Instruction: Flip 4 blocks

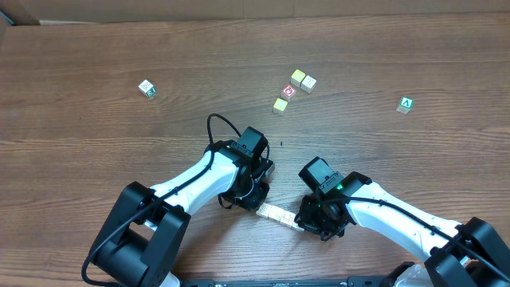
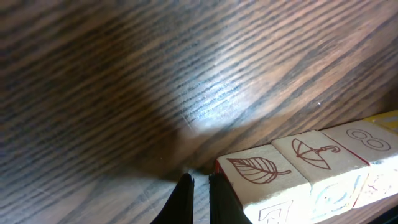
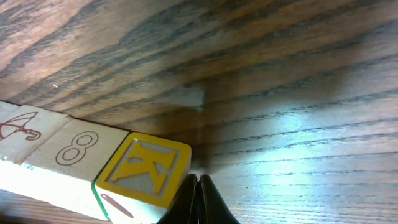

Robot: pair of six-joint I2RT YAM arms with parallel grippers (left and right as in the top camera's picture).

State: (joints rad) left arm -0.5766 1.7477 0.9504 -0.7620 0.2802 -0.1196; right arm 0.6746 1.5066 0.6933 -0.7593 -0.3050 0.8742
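From above, the row of blocks [image 1: 277, 214] lies on the table [image 1: 80, 159] near the front edge, between the two arms. The left gripper [image 1: 256, 199] is at one end and the right gripper [image 1: 309, 225] at the other. A few loose cubes [image 1: 297, 78] sit well apart, further up the table.

In the left wrist view, the dark fingers [image 2: 183, 200] are drawn together with nothing between them. Their tips are just beside the end face of the leaf block [image 2: 258, 171]; whether they touch it I cannot tell. The umbrella block [image 2: 314, 152] comes next in line.

In the right wrist view, the fingers [image 3: 191, 200] are pressed fully together, again holding nothing, close against the yellow block [image 3: 146, 168], which ends the row beside the figure-eight block [image 3: 78, 149].

These look like light, stiff wooden cubes with smooth printed faces, so they will not crush but will probably slide easily on the wood. The four are only lined up (not joined), so squeezing on the two end faces seems the natural hold. Uneven pressure could make the row buckle in the middle.
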